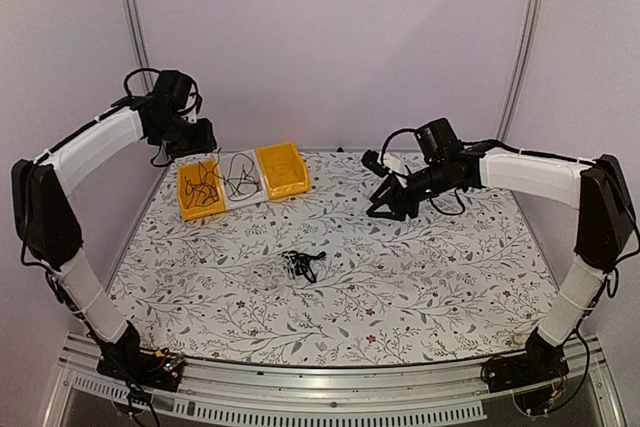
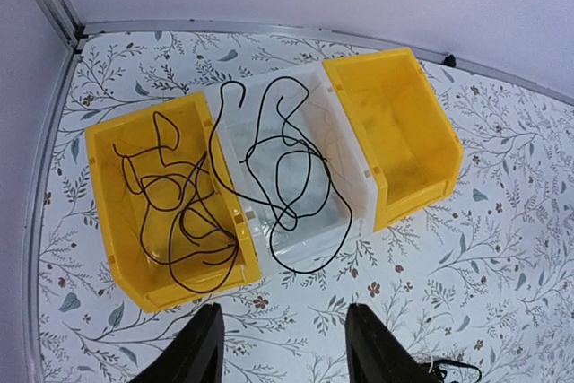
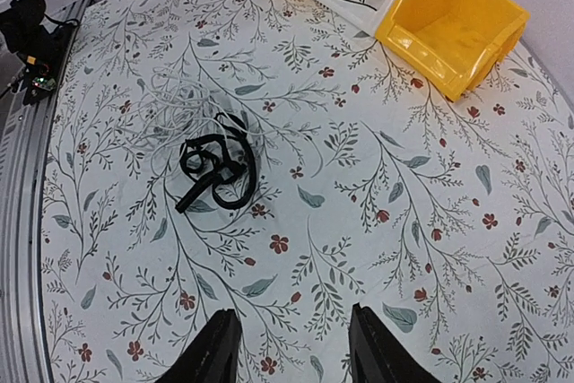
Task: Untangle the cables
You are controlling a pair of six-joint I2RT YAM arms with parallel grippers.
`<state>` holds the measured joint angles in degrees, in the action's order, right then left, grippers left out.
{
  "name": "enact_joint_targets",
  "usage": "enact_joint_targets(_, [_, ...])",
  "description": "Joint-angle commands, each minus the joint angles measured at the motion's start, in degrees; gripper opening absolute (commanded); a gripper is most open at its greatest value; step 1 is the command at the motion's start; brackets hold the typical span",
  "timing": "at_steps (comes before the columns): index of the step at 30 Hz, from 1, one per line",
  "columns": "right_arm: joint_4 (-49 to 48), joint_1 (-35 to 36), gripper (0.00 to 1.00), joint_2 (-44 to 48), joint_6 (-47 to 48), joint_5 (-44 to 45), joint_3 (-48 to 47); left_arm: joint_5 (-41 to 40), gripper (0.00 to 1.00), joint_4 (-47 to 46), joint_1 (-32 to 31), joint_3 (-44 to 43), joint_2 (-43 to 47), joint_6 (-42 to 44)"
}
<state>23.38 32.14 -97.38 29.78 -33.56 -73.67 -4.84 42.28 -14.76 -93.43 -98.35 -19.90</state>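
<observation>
Tangle: a small black knot of cables (image 3: 215,169) lies on the tabletop (image 3: 430,248) near its middle, at 5 o'clock from the bins.
Bins: the left bin (image 2: 99,145) holds one black cable (image 2: 179,195). The clear bin (image 2: 348,163) holds another (image 2: 287,214), with a loop spilling over its near wall. The right bin (image 2: 421,123) looks empty.
Left pincer (image 2: 282,311): released, nothing between the fingers, and it hovers at 6 o'clock of the left and clear bins.
Right pincer (image 3: 294,311): released and empty, above the tabletop, with the knot at its 8 o'clock.
Handling: I judge the cords light, limp and thin, so they will likely drag as one clump.
Hold: I would pinch a free end or an outer loop, not the dense middle.
</observation>
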Motion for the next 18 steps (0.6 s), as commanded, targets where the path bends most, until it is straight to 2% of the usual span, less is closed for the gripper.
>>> enact_joint_targets(1, [2.04,2.49,0.45,-7.72,0.21,-4.34,-5.46,0.62,0.50,-5.84,-0.02,9.18,7.20,-3.52])
enact_joint_targets(6, [2.63,3.36,0.45,-13.89,-4.12,-5.60,-10.70,2.13,0.48,-8.29,4.41,10.90,3.91,-6.32])
enact_joint_targets(10, [3.32,3.45,0.46,-14.38,-4.64,-4.44,-11.11,4.39,0.48,-10.93,5.43,4.97,-4.46,-2.20])
enact_joint_targets(18, [5.32,3.44,0.47,-11.19,-4.64,-3.44,-6.80,2.25,0.52,-15.54,5.53,-10.34,-21.73,5.01])
